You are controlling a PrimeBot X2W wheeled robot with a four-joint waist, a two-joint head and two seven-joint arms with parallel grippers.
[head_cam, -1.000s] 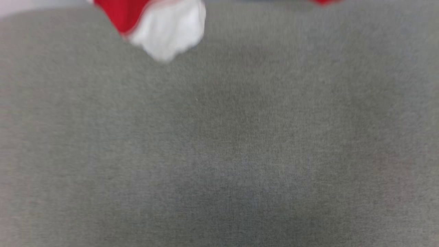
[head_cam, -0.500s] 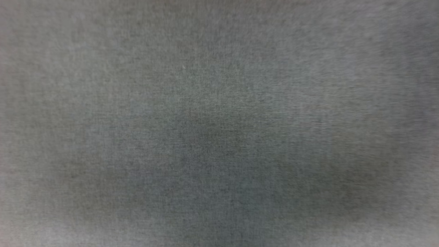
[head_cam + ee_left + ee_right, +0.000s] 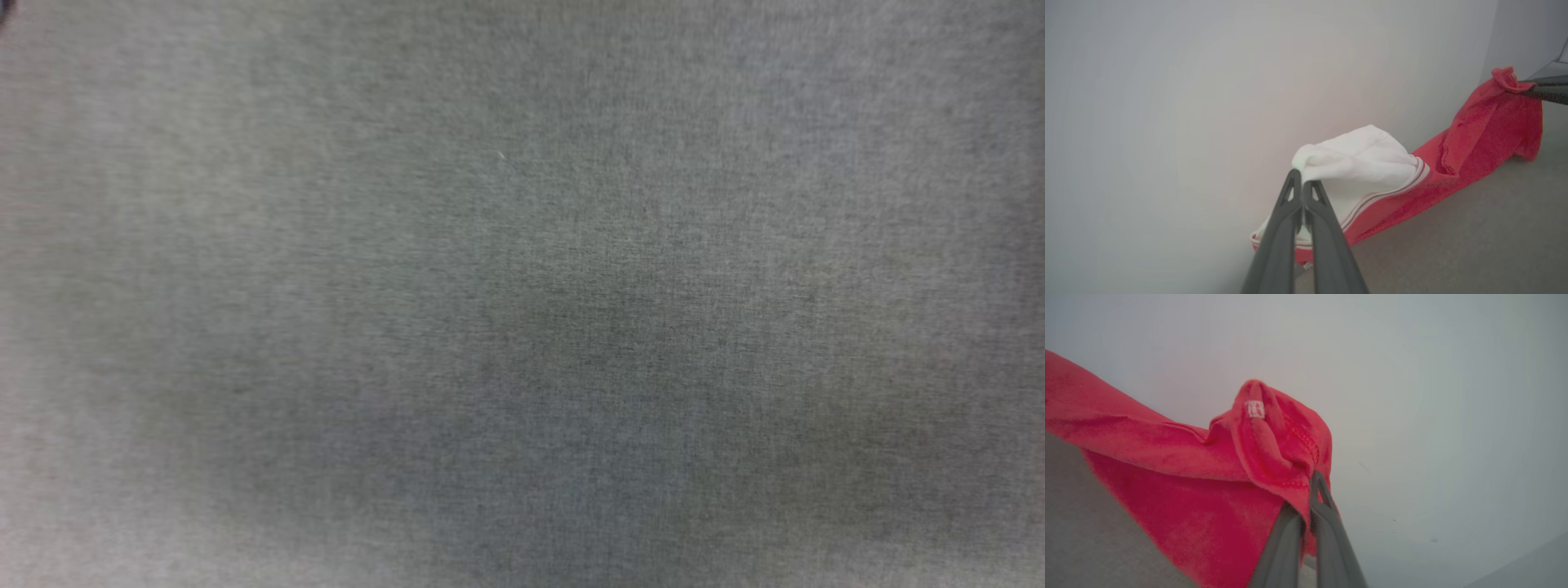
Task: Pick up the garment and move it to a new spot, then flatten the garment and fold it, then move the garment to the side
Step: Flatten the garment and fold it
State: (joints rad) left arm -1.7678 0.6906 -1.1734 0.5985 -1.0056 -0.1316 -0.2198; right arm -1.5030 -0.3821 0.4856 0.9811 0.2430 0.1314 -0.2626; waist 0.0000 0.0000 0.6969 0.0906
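Jaws of the left tool are clamped tight on a white sleeve of the garment; the right tool pinches a red edge just as tightly. The garment hangs stretched between them above the grey surface, its red body sagging low.

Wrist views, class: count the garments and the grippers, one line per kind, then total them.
Garment: 1
Grippers: 2, left gripper shut on its white sleeve, right gripper shut on its red edge
Total: 3
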